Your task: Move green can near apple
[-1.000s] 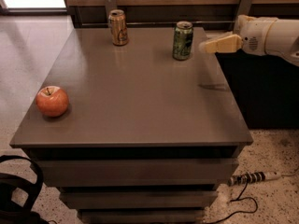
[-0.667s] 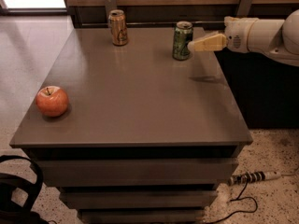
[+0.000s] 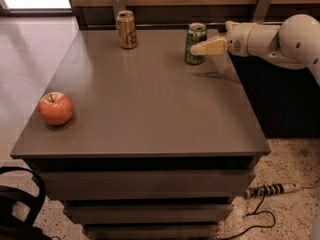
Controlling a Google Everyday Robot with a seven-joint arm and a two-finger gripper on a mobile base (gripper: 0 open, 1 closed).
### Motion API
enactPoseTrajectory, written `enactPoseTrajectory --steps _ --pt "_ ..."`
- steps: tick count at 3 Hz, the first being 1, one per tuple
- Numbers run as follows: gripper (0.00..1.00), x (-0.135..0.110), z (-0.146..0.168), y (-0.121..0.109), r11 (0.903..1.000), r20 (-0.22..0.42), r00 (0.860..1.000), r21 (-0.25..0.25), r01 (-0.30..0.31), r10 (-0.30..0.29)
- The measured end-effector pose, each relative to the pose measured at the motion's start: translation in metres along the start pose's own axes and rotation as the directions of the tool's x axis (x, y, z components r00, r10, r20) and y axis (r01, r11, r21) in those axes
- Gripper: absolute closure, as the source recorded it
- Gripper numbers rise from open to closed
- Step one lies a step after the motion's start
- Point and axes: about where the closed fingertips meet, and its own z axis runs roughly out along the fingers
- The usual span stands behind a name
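One round red-orange apple (image 3: 56,108) sits at the near left of the flat grey table (image 3: 150,104). Two cans stand upright at the far edge. The green-and-white aluminium can (image 3: 195,33) is far right, its print too small to read. The cream gripper (image 3: 200,48) overlaps it, and I cannot tell its grip. The gold-orange can (image 3: 127,30) stands left, apart.

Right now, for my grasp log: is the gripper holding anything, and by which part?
Cannot be told. The gripper is at the right side of the upright green can, around mid-height, overlapping it, but no closed hold shows.
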Motion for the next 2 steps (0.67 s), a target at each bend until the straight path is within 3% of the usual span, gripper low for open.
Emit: enactPoseTrajectory --steps 2 --pt "0.0 0.007 0.031 -0.008 0.9982 0.106 0.993 -0.033 -0.05 0.053"
